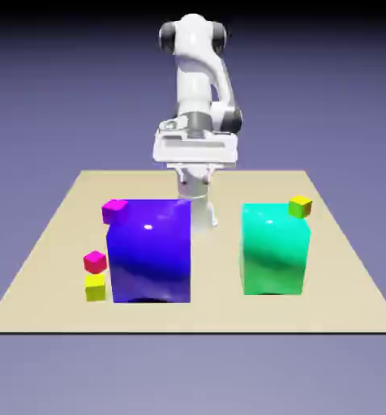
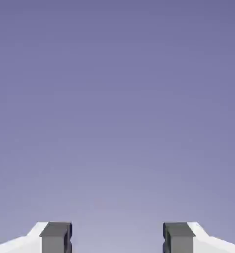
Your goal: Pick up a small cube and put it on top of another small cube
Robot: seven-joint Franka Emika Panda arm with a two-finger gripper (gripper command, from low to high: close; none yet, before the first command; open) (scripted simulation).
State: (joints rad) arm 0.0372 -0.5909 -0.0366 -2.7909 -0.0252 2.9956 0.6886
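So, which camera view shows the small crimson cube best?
The exterior view: it shows the crimson cube uncovered, left of the big blue cube. The hand view shows only fingertips and backdrop, no cube.

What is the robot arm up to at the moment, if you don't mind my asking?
The robot arm is holding nothing: its claw is open, up off the table. The job is to put one small cube on another, and that isn't done. The crimson cube sits beside the blue block, near a yellow cube.
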